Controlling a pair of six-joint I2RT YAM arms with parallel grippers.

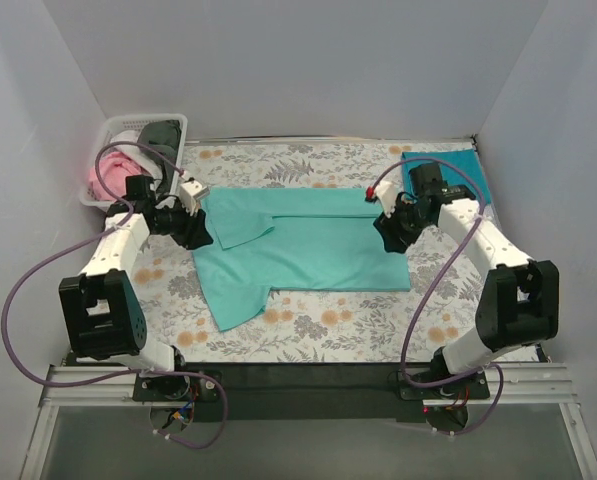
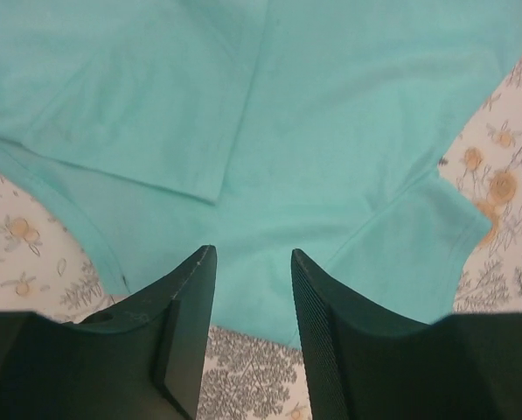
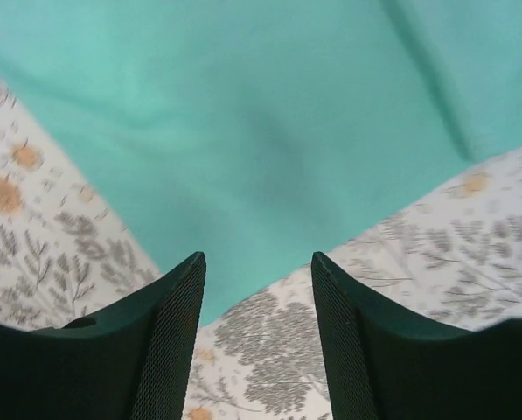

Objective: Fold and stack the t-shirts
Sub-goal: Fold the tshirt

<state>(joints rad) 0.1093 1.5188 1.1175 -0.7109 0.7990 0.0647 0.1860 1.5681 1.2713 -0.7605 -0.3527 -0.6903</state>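
Note:
A mint-turquoise t-shirt (image 1: pixel 308 245) lies spread flat in the middle of the floral cloth, one sleeve folded over its top left, the other sleeve sticking out at the lower left. My left gripper (image 1: pixel 200 228) is open and empty at the shirt's left edge; the left wrist view shows the shirt (image 2: pixel 330 131) just beyond my gripper (image 2: pixel 252 262). My right gripper (image 1: pixel 388 232) is open and empty at the shirt's right edge; the right wrist view shows the shirt's corner (image 3: pixel 269 131) ahead of my gripper (image 3: pixel 258 267). A folded teal-blue t-shirt (image 1: pixel 458 165) lies at the back right.
A white basket (image 1: pixel 118 130) at the back left holds pink, white and dark grey tees. The floral-print cloth (image 1: pixel 328 325) covers the table. White walls close in on the left, back and right.

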